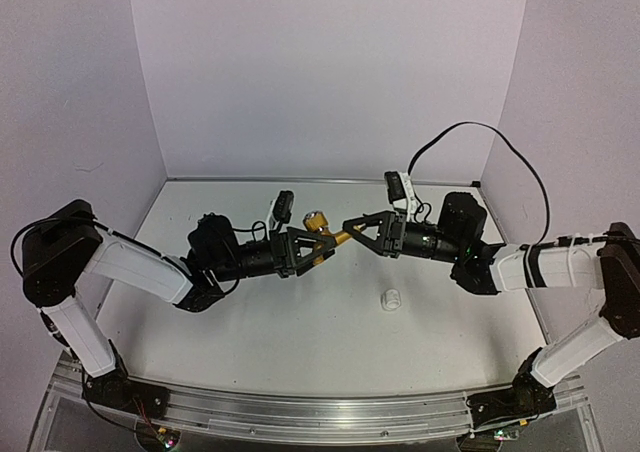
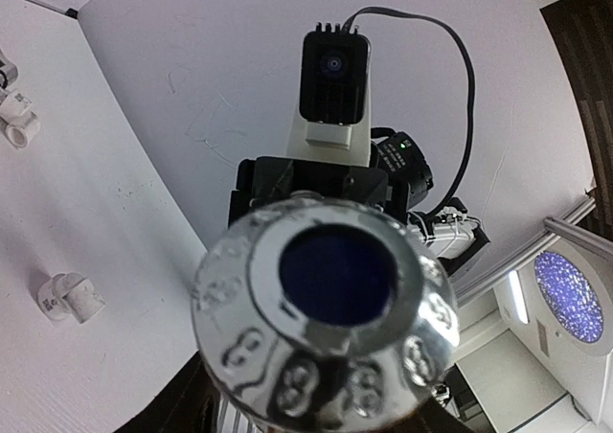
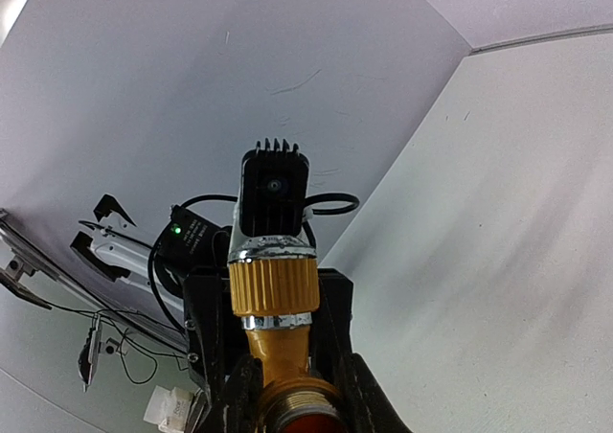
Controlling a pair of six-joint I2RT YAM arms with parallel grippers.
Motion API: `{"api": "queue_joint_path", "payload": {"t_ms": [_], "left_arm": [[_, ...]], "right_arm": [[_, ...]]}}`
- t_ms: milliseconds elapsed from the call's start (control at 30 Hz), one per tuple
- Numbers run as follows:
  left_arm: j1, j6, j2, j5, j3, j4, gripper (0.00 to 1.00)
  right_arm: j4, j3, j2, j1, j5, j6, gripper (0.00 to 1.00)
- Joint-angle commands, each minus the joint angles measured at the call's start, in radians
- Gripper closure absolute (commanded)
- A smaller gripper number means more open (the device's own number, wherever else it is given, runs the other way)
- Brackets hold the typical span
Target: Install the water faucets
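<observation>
White tabletop (image 1: 300,322) below, your right gripper (image 1: 351,228) clamps the brass faucet (image 3: 273,285) mid-air; your left gripper (image 1: 304,248) meets it, grip unclear; white fitting (image 1: 391,299) lies near-right.

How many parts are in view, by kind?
Brass-gold faucet: 1
White pipe fittings: 2 clear, possibly a third cut off at the frame edge
Total: 3, possibly 4

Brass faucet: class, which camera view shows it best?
Right wrist: the brass faucet fills the foreground, ribbed collar clear. Top external shows it tiny and far off. Left wrist shows only a shiny silver end.
</observation>
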Motion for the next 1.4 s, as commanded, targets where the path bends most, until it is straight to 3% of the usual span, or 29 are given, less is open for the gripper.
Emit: {"api": "queue_joint_path", "payload": {"t_ms": [0, 167, 533, 833, 900, 1033, 1067, 1133, 1367], "left_arm": [[-0.014, -0.007, 0.018, -0.060, 0.045, 0.074, 0.52], [-0.015, -0.014, 0.024, -0.108, 0.041, 0.083, 0.61], [-0.017, -0.039, 0.052, -0.102, 0.054, 0.126, 0.65], [-0.010, 0.035, 0.016, -0.133, 0.010, 0.139, 0.98], [0.005, 0.052, -0.002, -0.150, -0.022, 0.137, 1.00], [0.046, 0.072, -0.045, -0.204, -0.113, 0.086, 1.00], [0.052, 0.085, -0.059, -0.215, -0.127, 0.055, 1.00], [0.057, 0.133, -0.099, -0.243, -0.141, -0.044, 1.00], [0.057, 0.327, -0.251, -0.381, -0.075, -0.527, 1.00]], "right_arm": [[0.082, -0.001, 0.007, 0.009, 0.011, 0.004, 1.00], [0.084, -0.001, 0.009, 0.011, 0.014, -0.001, 1.00], [0.086, -0.002, 0.020, 0.021, 0.019, -0.001, 1.00], [0.049, -0.025, 0.021, 0.034, 0.049, -0.028, 1.00], [-0.052, -0.030, -0.004, 0.034, 0.087, -0.080, 0.85], [-0.387, 0.007, -0.078, 0.034, 0.233, -0.257, 0.23], [-0.497, 0.019, -0.094, 0.034, 0.299, -0.297, 0.11], [-0.646, 0.048, -0.123, 0.034, 0.419, -0.372, 0.02], [-0.973, 0.108, -0.168, 0.033, 0.699, -0.546, 0.02]]}}
